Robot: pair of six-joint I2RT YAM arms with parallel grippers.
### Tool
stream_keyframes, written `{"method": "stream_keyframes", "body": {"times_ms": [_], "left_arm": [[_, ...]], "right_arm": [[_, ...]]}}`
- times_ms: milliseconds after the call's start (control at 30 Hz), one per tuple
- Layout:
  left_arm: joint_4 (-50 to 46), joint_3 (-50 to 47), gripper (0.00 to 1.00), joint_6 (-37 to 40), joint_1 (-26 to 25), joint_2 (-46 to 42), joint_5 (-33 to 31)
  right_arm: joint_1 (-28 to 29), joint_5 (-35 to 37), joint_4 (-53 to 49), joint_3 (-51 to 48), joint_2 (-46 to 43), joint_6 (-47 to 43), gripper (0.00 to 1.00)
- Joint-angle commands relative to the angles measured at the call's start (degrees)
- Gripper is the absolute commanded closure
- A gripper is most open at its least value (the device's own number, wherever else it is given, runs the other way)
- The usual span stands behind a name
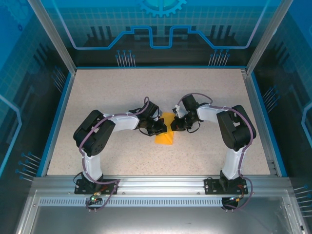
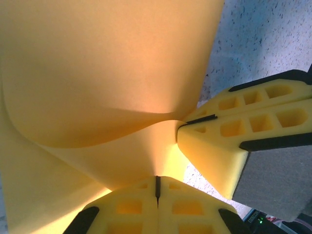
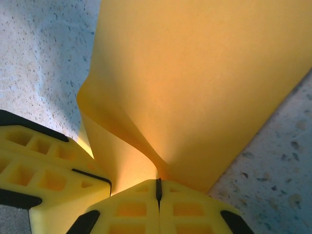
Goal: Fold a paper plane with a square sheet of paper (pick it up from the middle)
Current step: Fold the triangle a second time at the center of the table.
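Orange-yellow thin square sheet of paper (image 1: 165,138) lies bent in the middle of the pale speckled table (image 1: 97,97), running 12 to 6 o'clock; black left gripper (image 1: 157,127) pinches it tight from 9 o'clock; black right gripper (image 1: 175,124) pinches it tight from 3 o'clock; both are equally near.

— How are the arms set?
— The left arm (image 1: 105,129) and right arm (image 1: 229,124) both bend inward, elbows out, wrists low and facing each other.
— And the grippers?
— The left gripper (image 1: 160,127) and right gripper (image 1: 175,124) sit nearly tip to tip, each with its jaws pressed together on the sheet of paper (image 1: 165,138).
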Motion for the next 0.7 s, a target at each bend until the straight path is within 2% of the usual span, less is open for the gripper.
{"method": "stream_keyframes", "body": {"times_ms": [0,433,667], "left_arm": [[0.0,-0.3,1.0,-0.3,-0.5,-1.4,-0.3],[1.5,-0.6,0.97,0.2,-0.5,-3.3,0.4],[1.1,-0.2,0.98,0.4,-0.5,-1.3,0.6]], "right_arm": [[0.4,-1.4,-1.0,1.6,0.4,-0.9,0.96],[0.4,0.6,-1.7,1.0,1.0,-0.8,0.96],[0.5,0.9,-1.5,0.5,1.0,-0.6,0.96]]}}
